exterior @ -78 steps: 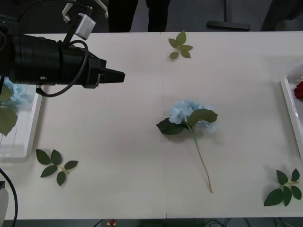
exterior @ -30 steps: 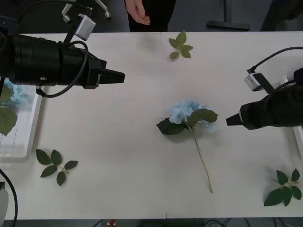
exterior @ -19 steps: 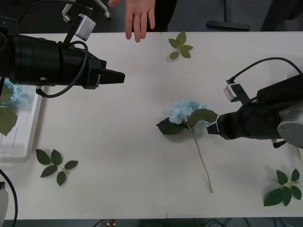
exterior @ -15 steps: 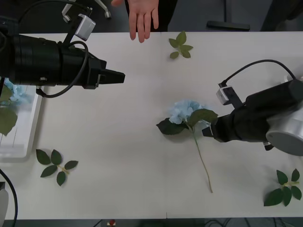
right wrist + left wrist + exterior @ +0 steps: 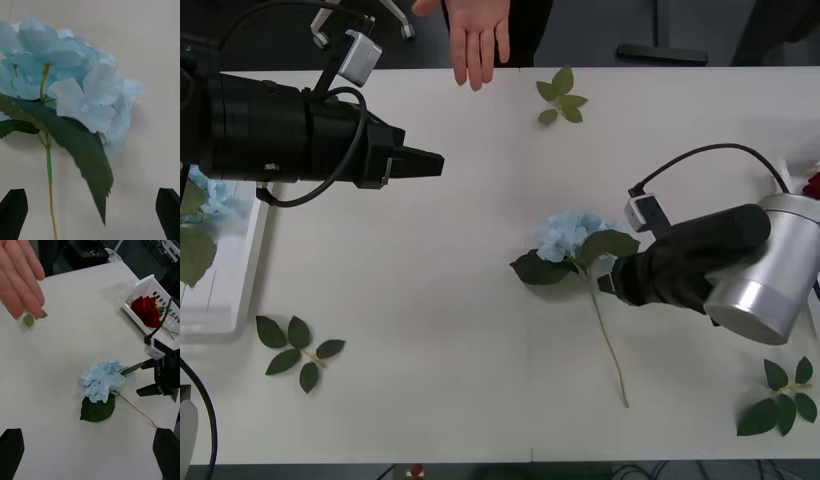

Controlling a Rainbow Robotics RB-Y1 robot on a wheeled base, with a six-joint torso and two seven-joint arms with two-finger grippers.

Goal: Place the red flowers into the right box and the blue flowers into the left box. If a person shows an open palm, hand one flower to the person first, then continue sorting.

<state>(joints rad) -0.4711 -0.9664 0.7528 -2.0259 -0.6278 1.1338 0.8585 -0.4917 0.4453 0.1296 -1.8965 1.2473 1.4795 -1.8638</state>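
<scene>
Sorting in progress, with a hand-over request pending. One blue flower [image 5: 572,236] lies mid-worktop, its stem running toward the near edge. The right tool [image 5: 604,284] sits just right of the stem below the bloom; the right wrist view shows its two black fingertips [image 5: 13,213] wide apart, nothing between them, the bloom and a leaf filling the space ahead. The left tool [image 5: 430,160] hangs over the far-left part of the worktop [image 5: 430,300], well apart from the flower; its fingertips [image 5: 11,448] are likewise spread and hold nothing.

Done so far, judging by contents: the left box [image 5: 225,290] holds blue petals and a leaf, and the right box [image 5: 144,288] holds red flowers [image 5: 146,310]. Left to do: this last blue flower. A person's hand [image 5: 477,35] reaches over the far edge, palm open (by the task rule, that calls for a hand-over first), so the flower probably goes to the hand rather than the left box. Loose leaf sprigs [image 5: 297,352] lie scattered near the edges.
</scene>
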